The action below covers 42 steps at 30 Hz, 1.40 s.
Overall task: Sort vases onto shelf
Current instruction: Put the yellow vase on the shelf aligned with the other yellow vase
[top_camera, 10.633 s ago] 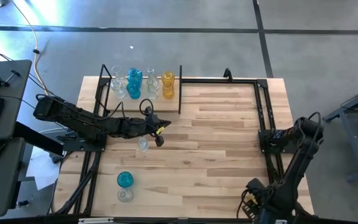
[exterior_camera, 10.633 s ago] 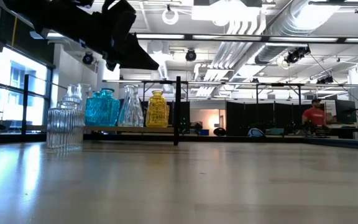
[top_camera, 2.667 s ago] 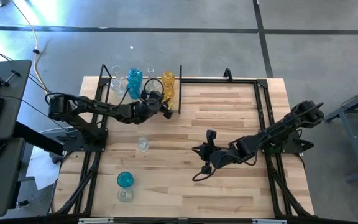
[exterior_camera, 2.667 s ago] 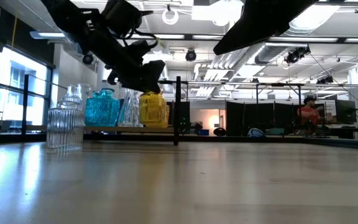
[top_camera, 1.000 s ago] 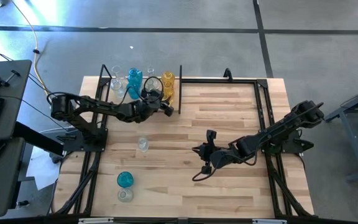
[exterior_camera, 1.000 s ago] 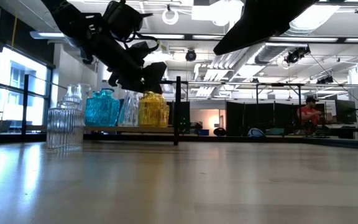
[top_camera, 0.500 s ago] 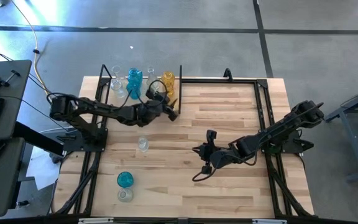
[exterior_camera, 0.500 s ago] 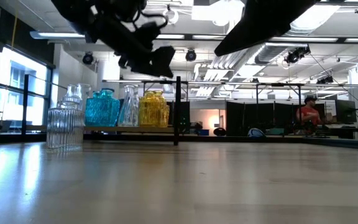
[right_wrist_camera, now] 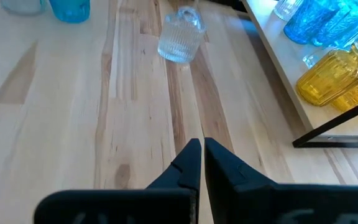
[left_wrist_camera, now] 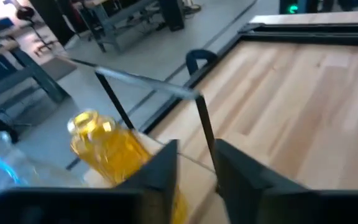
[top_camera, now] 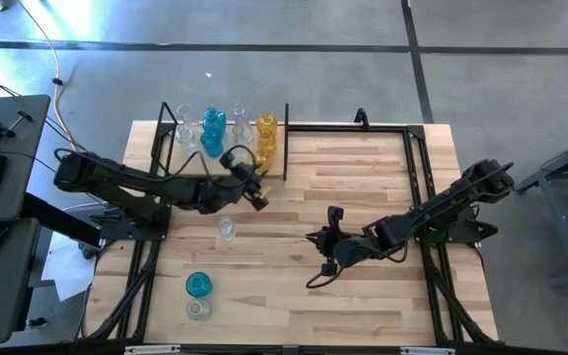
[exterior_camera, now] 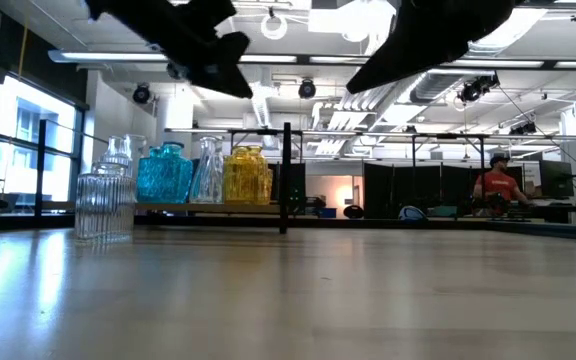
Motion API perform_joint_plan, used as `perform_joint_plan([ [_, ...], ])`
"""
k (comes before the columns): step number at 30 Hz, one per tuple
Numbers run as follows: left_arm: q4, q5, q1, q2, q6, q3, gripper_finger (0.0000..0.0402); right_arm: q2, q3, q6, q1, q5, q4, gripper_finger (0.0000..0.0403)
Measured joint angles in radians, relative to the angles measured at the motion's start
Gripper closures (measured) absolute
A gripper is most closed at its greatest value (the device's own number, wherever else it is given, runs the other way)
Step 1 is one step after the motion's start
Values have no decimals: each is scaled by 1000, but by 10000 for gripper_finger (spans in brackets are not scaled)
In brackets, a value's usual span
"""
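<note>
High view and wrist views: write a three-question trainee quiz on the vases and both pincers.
1. True or false: the left pincer holds a yellow vase.
2. How many vases stand on the table, off the shelf?
3. The right pincer is: A) wide open; B) shut and empty above the table; C) resting on the shelf.

Key: 1 false, it is open and empty; 2 three; 3 B.

An open-plan industrial lab is shown: exposed ceiling ducts [exterior_camera: 418, 40], a concrete floor [top_camera: 363, 69], far workbenches and a seated person [exterior_camera: 496, 185] are seen.
</note>
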Motion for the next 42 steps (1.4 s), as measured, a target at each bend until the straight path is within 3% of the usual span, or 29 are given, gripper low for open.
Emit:
perform_joint_plan([
  [3,-2,36,-16,-64,-47,-79,377,1,-37,-32,0,0,58,401],
  [5,2,69,-22,-98,-89,-126,392,1,-59,-44,-1,1,102,401],
  [12,-191,73,2,-107,-288,-182,400,1,-82,-29,8,2,140,401],
  [18,-248,73,47,-38,-342,-183,401,1,-82,-24,14,2,144,401],
  [27,-155,43,180,86,-347,-183,401,1,-82,-11,14,0,143,401],
  [42,30,88,255,144,-272,-182,401,0,-82,-11,14,0,140,401],
])
